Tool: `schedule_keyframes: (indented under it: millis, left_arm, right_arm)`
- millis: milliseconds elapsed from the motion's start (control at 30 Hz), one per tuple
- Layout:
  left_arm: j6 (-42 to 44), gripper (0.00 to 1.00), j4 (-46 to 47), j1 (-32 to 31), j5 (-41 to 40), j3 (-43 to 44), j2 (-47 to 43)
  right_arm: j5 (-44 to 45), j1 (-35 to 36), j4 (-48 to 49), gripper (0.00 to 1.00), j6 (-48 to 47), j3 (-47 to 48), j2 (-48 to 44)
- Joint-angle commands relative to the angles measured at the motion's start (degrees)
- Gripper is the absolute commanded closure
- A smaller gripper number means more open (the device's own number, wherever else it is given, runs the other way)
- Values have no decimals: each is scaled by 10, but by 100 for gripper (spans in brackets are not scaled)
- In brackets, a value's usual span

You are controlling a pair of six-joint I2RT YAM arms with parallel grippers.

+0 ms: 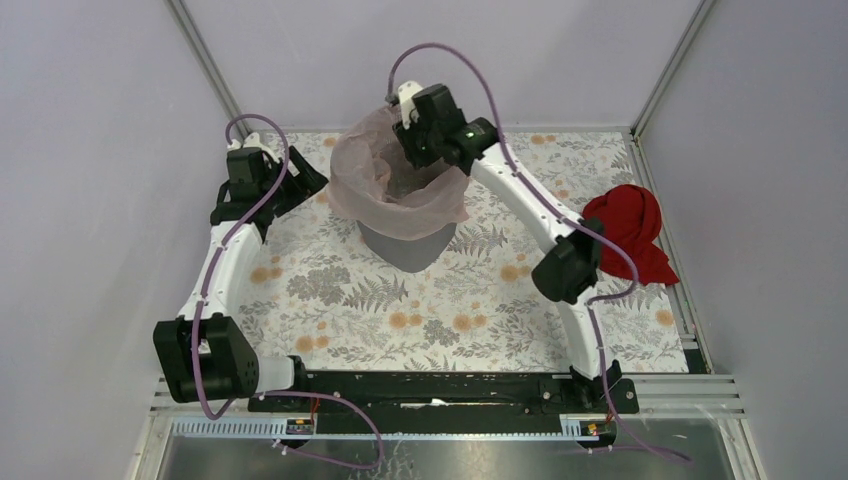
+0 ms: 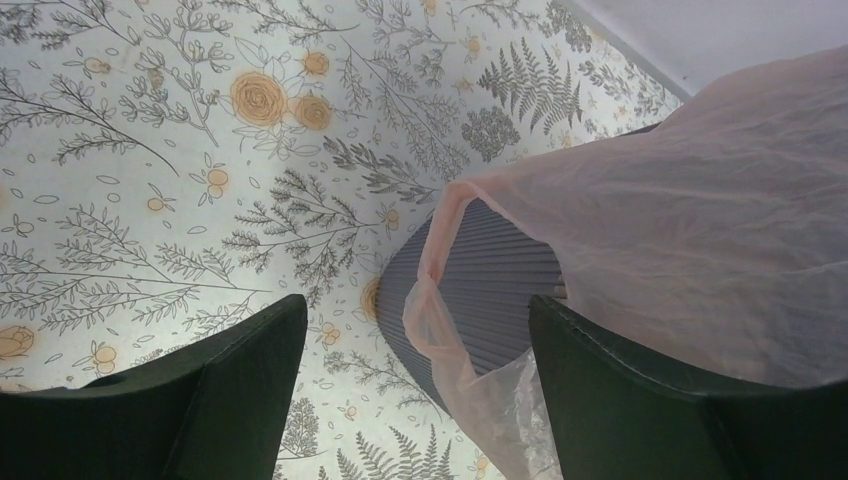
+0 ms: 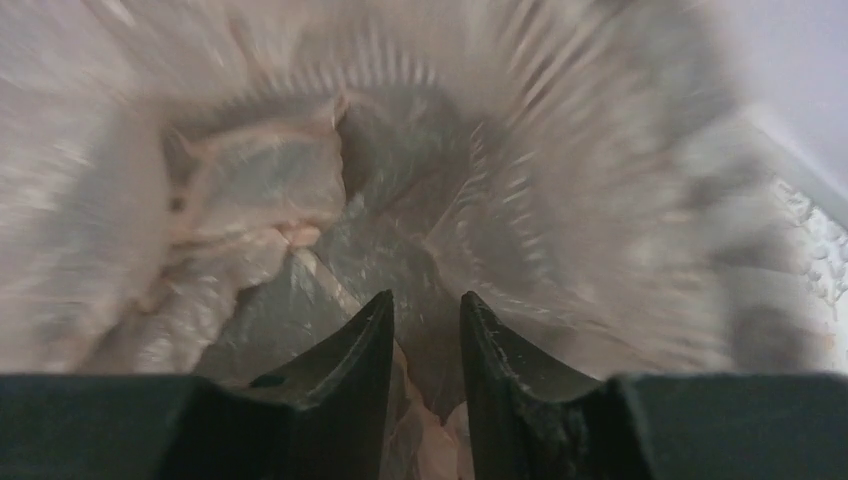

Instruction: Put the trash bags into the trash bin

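The trash bin (image 1: 405,250), a dark-grey mesh basket, stands at the back middle of the floral mat. The pale-pink trash bag (image 1: 352,170) is draped over its rim and lines its inside. My right gripper (image 1: 415,150) reaches down into the bin's mouth. In the right wrist view the right gripper (image 3: 427,300) is nearly closed with nothing pinched between its jaws. My left gripper (image 1: 308,182) is open just left of the bin. In the left wrist view the left gripper (image 2: 415,305) frames the bin's wall (image 2: 490,290) and a hanging edge of the bag (image 2: 700,220), touching neither.
A solid red cloth bundle (image 1: 630,230) lies at the right edge of the mat, behind the right arm's elbow (image 1: 568,268). Grey walls and metal frame posts enclose the back and sides. The arm bases sit on a black rail (image 1: 440,385) at the near edge.
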Motion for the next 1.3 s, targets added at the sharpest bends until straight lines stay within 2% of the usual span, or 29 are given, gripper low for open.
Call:
schedule_keyframes:
  millis: [0,300,433,700,867,1033,1167,1267]
  left_arm:
    - [14,15,46,1,26,-7,-1]
    - [29,15,52,0,24,-15,0]
    - [28,15,52,0,24,-16,-2]
    - [15,15,55,-7,74,-19,-2]
    - [-27,14,71,-14,144,-40,-4]
    - [-49,14,84,-38,157,-81,-49]
    - [-67,14,85,-43,171,-105,-89]
    - [-77,14,88,-44,175,-113,-107]
  right_arm:
    - [-12,23,-55,65,-63,35,29]
    - [-11,53,-114,69,-123,86,120]
    - [-14,65,-151,69,-144,74,131]
    - [-127,72,-205,70,-109,21,95]
    - [-230,74,-207,70,-84,-34,37]
    - [-268,76,-227,71,-63,-70,1]
    - [-239,75,-209,69,-52,-107,-26]
    - [-134,73,-166,67,-34,-112,-23]
